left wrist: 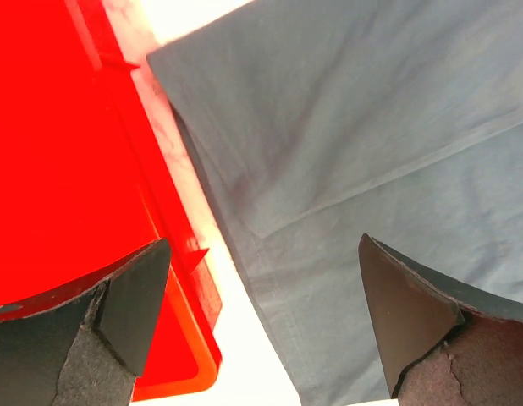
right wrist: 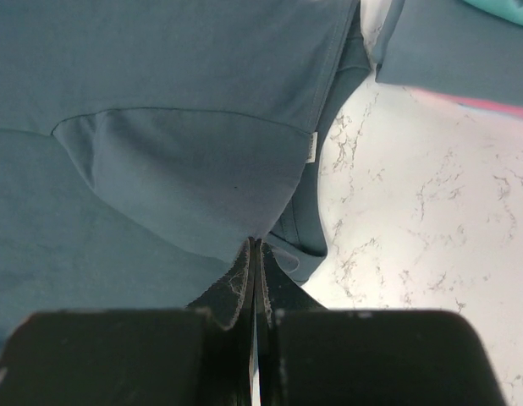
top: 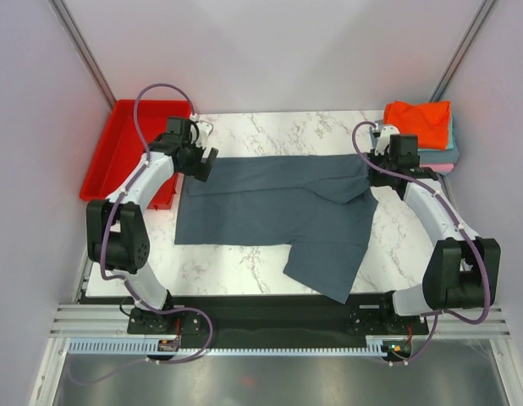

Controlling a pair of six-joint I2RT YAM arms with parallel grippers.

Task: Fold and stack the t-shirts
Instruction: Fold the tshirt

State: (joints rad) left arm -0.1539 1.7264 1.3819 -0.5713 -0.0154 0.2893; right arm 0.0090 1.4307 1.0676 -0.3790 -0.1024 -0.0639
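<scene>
Top view: red tray [top: 118,156] sits at ten o'clock. Left gripper [left wrist: 266,321], jaws wide and holding nothing, hovers over the ten o'clock corner of the grey shirt [top: 270,207], which is spread across the middle. Right gripper [right wrist: 255,254], at two o'clock, is shut and empty above the edge of the grey shirt. Folded shirts [top: 421,127], orange on top, are stacked beyond.

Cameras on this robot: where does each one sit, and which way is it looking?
Top camera: high behind the arms, looking down at the table, blue-grey t-shirt, red tray and folded pile; left arm and right arm show.
Left wrist camera: on the left arm, looking down between its open left pincer at shirt edge and tray.
Right wrist camera: on the right arm, looking past its right pincer, shut and empty above the t-shirt.
Shared: all see the t-shirt; top and left wrist see the tray.
</scene>
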